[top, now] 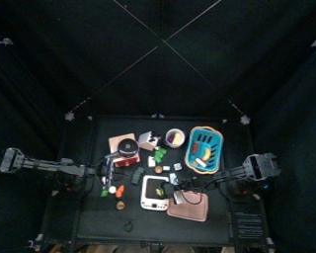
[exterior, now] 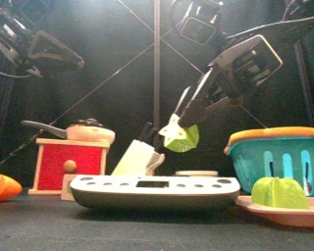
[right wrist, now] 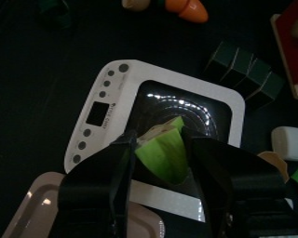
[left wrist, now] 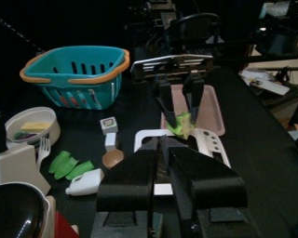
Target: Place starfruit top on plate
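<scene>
The starfruit top is a green wedge hanging in the air, with my right gripper shut on it. In the right wrist view the starfruit top sits between the jaws above the white toy cooktop. The pink plate lies at the front right, beside the cooktop, and bears another green fruit piece. The plate shows past the cooktop's corner. My left gripper rests on the left side, shut and holding nothing.
A teal basket stands behind the plate. A knife block and a red box with a pot on it stand to the left behind the cooktop. An orange fruit lies at the far left.
</scene>
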`<control>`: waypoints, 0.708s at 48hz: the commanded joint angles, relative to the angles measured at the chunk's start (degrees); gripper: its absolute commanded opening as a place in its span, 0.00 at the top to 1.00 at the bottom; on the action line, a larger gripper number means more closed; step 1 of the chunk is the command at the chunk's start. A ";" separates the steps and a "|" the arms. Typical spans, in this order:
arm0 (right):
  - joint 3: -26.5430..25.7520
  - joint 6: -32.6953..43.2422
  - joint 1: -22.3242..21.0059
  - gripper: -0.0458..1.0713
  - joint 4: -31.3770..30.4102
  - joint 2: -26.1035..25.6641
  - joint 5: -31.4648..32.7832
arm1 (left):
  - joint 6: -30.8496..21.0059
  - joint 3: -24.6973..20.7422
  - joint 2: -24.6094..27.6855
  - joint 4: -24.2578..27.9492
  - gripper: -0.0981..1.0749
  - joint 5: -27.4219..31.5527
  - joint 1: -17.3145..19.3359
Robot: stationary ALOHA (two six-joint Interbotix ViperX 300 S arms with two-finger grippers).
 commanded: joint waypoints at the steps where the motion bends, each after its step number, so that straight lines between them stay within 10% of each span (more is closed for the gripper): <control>1: -0.35 0.00 -0.18 0.40 2.55 -2.64 -0.26 | 0.09 -0.97 0.09 0.00 0.45 -0.53 0.00; 34: 10.46 7.21 4.39 0.40 29.18 -16.70 13.71 | 0.00 -0.70 0.18 -0.18 0.45 -0.53 0.35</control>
